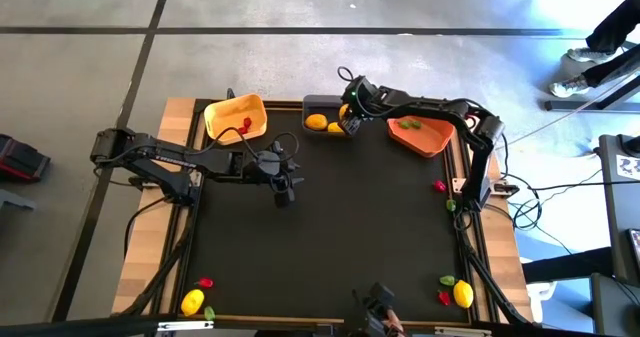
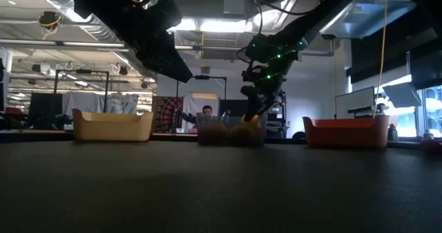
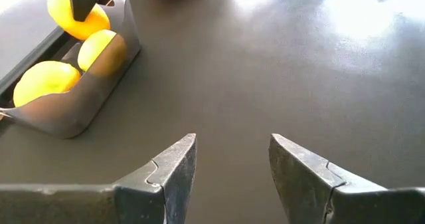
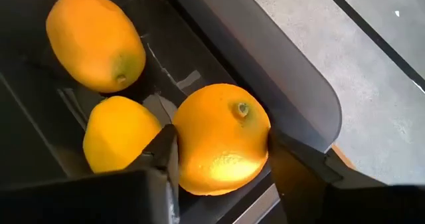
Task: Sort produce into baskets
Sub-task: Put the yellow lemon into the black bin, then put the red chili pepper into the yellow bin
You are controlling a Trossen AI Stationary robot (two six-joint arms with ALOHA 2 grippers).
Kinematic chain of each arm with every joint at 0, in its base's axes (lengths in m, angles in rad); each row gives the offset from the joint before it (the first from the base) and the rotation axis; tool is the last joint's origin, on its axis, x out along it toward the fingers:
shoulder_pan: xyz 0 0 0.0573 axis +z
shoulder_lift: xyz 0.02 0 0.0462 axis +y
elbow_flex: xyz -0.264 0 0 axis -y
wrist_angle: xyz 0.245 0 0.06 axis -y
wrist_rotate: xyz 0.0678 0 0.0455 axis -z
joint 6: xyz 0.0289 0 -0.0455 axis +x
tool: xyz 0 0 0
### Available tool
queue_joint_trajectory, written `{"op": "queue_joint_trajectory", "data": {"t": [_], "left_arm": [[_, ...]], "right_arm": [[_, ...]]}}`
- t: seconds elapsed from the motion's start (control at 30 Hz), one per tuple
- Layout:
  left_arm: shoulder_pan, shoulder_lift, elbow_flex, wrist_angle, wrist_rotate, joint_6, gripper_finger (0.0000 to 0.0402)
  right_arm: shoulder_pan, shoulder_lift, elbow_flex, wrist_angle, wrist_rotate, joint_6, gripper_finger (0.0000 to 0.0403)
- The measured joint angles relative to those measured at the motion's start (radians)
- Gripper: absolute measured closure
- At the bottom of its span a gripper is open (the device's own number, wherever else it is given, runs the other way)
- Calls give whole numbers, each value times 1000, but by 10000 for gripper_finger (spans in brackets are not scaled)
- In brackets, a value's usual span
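Right fingers (image 4: 222, 157) over grey bin (image 1: 322, 105), straddling lemon (image 4: 221, 139); grip or release impossible to tell. Two lemons (image 4: 95, 41) already inside. Risk: releasing near wall, lemon bouncing out onto surface (image 1: 340, 227). Left fingers (image 3: 232, 164) open, empty, mid-surface.

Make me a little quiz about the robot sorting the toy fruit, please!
1. True or false: the right gripper has a lemon between its fingers over the dark grey basket.
2. What colour are the pieces in the orange basket: A red, B green, C yellow?
3. What does the left gripper hold?

Key: 1 true. 2 B. 3 Nothing; it is open above the bare mat.
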Motion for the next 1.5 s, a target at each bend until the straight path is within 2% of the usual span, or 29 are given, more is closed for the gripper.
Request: {"op": "queue_joint_trajectory", "data": {"t": [0.13, 0.27, 0.47, 0.7, 1.03, 1.2, 1.5], "left_arm": [[0, 0, 0, 0, 0, 0, 217], [0, 0, 0, 0, 0, 5, 217], [-18, 0, 0, -23, 1, 26, 217], [-87, -2, 0, -100, 4, -7, 218], [-241, -4, 2, -255, 3, -173, 218], [-322, -4, 37, -355, 5, -273, 218], [-508, -4, 90, -427, 126, -526, 218]], "right_arm": [[0, 0, 0, -5, 17, -3, 192], [5, -24, -1, -16, 17, -26, 167], [73, -154, -1, -79, 16, -58, 171], [225, -285, 0, -214, -10, -75, 177], [455, -297, -3, -364, -11, -78, 178], [550, -297, -53, -360, -11, -78, 178], [664, -297, -161, -354, -11, -8, 178]]}}
